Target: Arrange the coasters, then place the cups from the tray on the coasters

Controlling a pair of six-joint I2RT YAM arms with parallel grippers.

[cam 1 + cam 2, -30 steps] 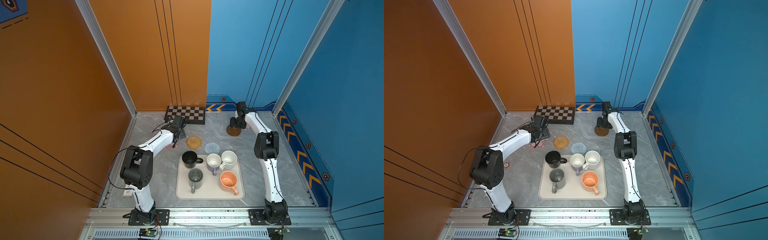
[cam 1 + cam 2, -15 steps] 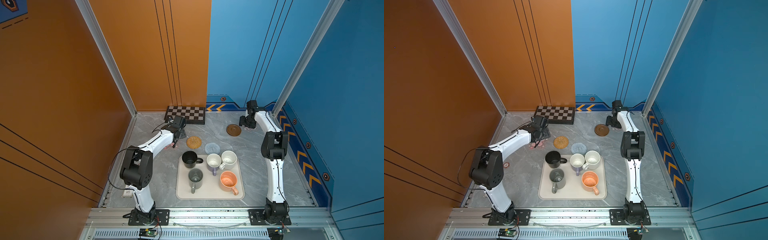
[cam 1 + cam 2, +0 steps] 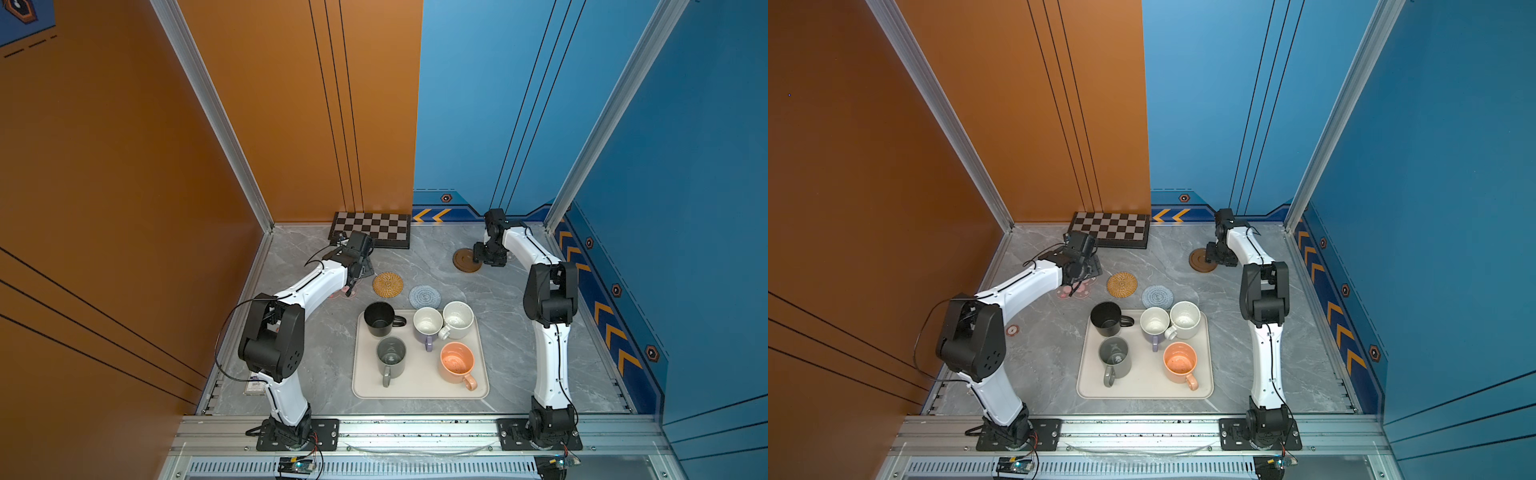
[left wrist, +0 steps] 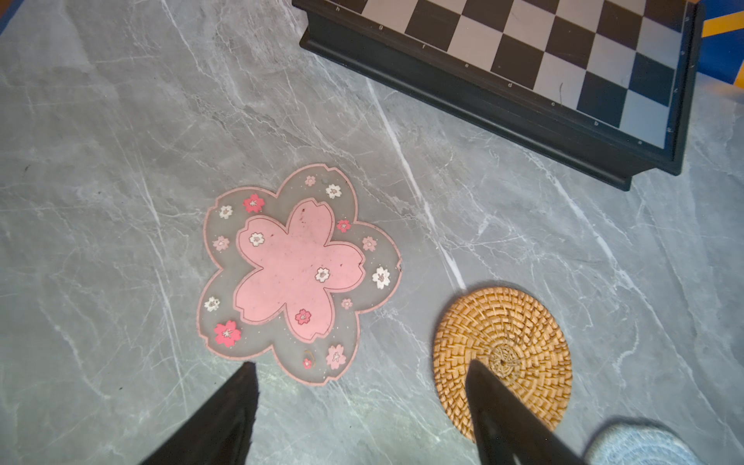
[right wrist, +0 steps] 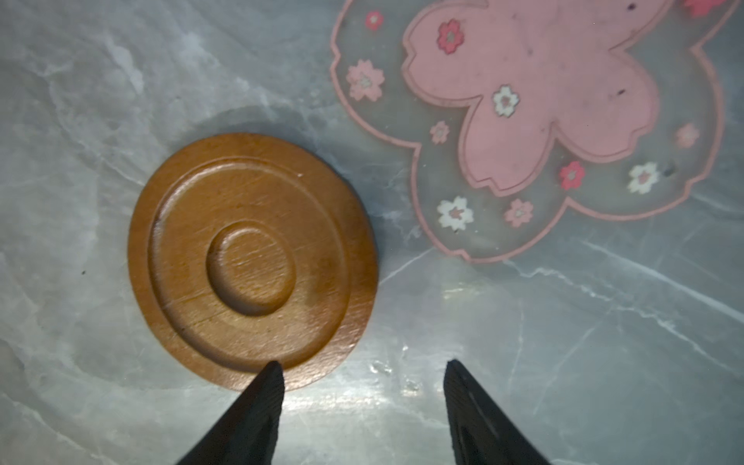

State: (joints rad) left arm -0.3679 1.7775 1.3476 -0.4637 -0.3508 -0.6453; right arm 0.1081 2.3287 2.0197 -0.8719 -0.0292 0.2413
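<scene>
Five cups stand on the cream tray (image 3: 415,390): black (image 3: 379,318), grey (image 3: 390,355), lavender (image 3: 427,325), speckled cream (image 3: 457,319) and peach (image 3: 456,362). Behind the tray lie the rattan coaster (image 3: 387,284) and the blue crochet coaster (image 3: 424,296). My left gripper (image 4: 362,363) is open and empty, between a pink flower coaster (image 4: 298,269) and the rattan coaster (image 4: 519,334). My right gripper (image 5: 363,362) is open and empty at the edge of the wooden disc coaster (image 5: 249,261), one fingertip (image 5: 269,386) overlapping its rim. A second pink flower coaster (image 5: 563,100) lies just beyond.
A black-and-grey chequered board (image 3: 371,228) lies against the back wall, close behind my left gripper (image 3: 358,274). Orange and blue walls enclose the grey marble table on three sides. The wooden disc (image 3: 464,260) sits at the back right, beside my right gripper (image 3: 478,255).
My right gripper swung right, away from the wooden disc, then came back to its edge. The disc stayed on the table. My left arm has not moved.
</scene>
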